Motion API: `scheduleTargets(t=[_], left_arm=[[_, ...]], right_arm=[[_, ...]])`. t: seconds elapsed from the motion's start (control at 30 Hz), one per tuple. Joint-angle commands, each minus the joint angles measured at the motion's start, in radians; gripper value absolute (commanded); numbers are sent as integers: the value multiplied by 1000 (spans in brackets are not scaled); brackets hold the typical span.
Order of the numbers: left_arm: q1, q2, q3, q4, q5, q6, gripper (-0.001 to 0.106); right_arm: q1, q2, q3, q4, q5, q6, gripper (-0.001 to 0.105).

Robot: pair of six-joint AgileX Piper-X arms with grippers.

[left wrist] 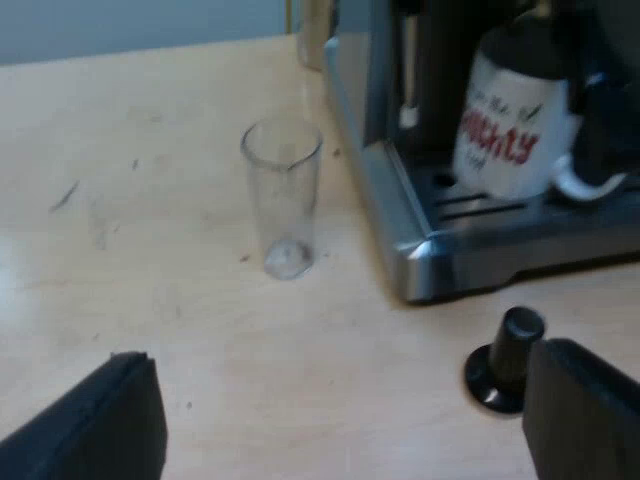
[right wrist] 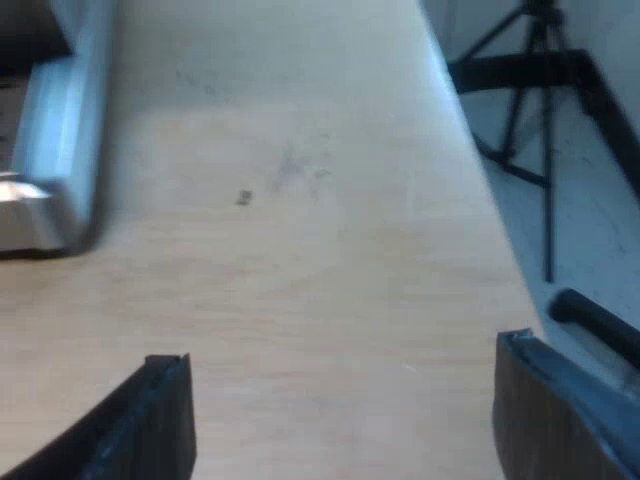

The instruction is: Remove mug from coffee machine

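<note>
Mug [left wrist: 510, 130] upright on the drip tray of the espresso machine [left wrist: 420, 240], beneath the spouts, white handle showing. Left gripper [left wrist: 345, 400] spread wide and empty, low over the bench [left wrist: 150, 250]; tamper [left wrist: 505, 358] just beside one finger, measuring glass [left wrist: 283, 195] upright near the machine's side. Right gripper [right wrist: 340, 400] likewise wide apart and empty, near the machine's corner. Probable hazards: toppling the glass or nudging the tamper on approach; clipping the spouts through too early a lift; slipping on the glazed wall through an off-centre grip.
</note>
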Motion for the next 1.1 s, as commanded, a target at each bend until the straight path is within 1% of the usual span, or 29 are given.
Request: scheduleTargets(t=[0.03, 0.1, 0.13, 0.17, 0.23, 0.27, 0.37, 0.47, 0.53, 0.67, 0.73, 0.83, 0.97, 1.1], left_arm=[[-34, 43, -44, -14, 4, -12, 87], [-58, 85, -72, -14, 4, -8, 87], [-79, 126, -104, -14, 4, -8, 87], [-81, 130, -104, -16, 4, -8, 87], [-113, 183, -131, -40, 8, -8, 87], [-121, 193, -135, -45, 10, -8, 87], [-168, 242, -140, -110, 20, -8, 87], [-206, 273, -140, -151, 32, 3, 87], [-227, 292, -140, -178, 42, 11, 87], [-259, 319, -140, -214, 42, 13, 87], [-283, 347, -140, -242, 60, 14, 87], [-291, 371, -140, -248, 64, 14, 87], [-291, 402, -140, -255, 64, 14, 87], [-291, 418, -140, -261, 65, 14, 87]], right_arm=[[15, 44, -42, -6, -41, -16, 64], [29, 80, -64, -6, -47, -16, 64], [40, 104, -79, -6, -47, -16, 64], [43, 108, -85, -6, -47, -16, 64], [65, 154, -116, -6, -53, -20, 64], [73, 169, -123, -6, -55, -20, 64], [106, 229, -160, -14, -101, -39, 64], [133, 273, -185, -21, -117, -38, 64], [151, 297, -193, -25, -130, -38, 64], [185, 328, -193, -56, -159, -38, 64], [220, 356, -193, -98, -164, -38, 64], [243, 371, -193, -123, -164, -38, 64], [361, 448, -193, -209, -161, -38, 64], [452, 508, -193, -258, -115, -34, 64]])
